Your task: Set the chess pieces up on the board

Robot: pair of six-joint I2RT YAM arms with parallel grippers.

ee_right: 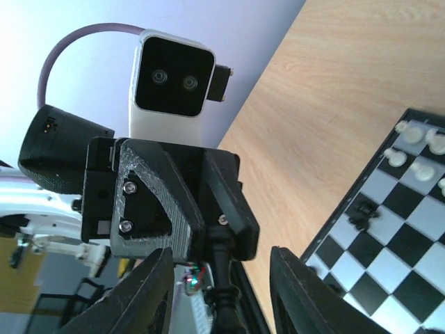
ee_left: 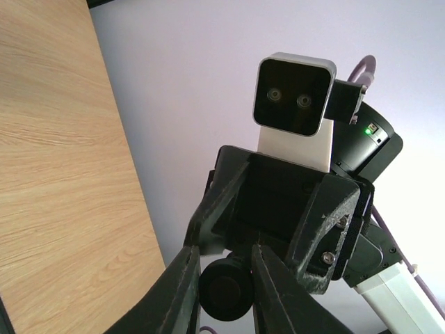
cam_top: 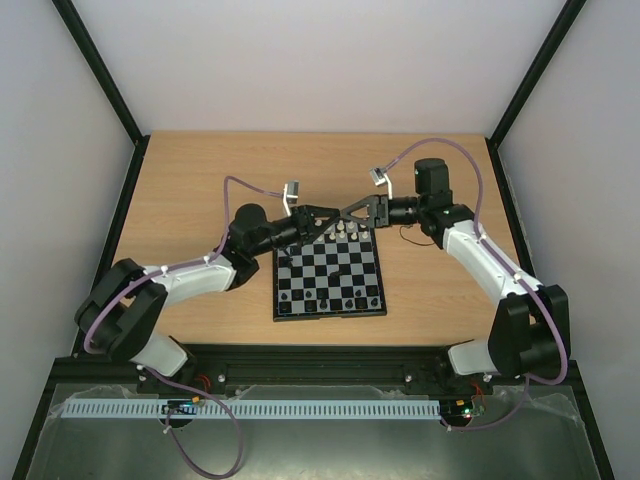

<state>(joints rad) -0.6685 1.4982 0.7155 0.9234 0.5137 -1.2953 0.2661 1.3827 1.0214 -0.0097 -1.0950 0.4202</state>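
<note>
The chequered board (cam_top: 329, 315) lies mid-table. White pieces (cam_top: 346, 231) stand along its far edge and black pieces (cam_top: 330, 300) along its near edge. Both grippers meet tip to tip above the far edge. My left gripper (cam_top: 333, 219) (ee_left: 224, 292) is shut on a black chess piece (ee_left: 224, 298), whose round base faces the left wrist camera. My right gripper (cam_top: 352, 214) (ee_right: 221, 299) is open, and its fingers (ee_right: 142, 296) straddle that piece (ee_right: 226, 306) without touching it. The board (ee_right: 389, 240) with white pieces (ee_right: 418, 149) also shows in the right wrist view.
A lone black piece (ee_right: 361, 212) stands on the board near its edge. Bare wooden table (cam_top: 200, 180) surrounds the board, with white walls behind and at both sides. The arms' cables arch above the far half.
</note>
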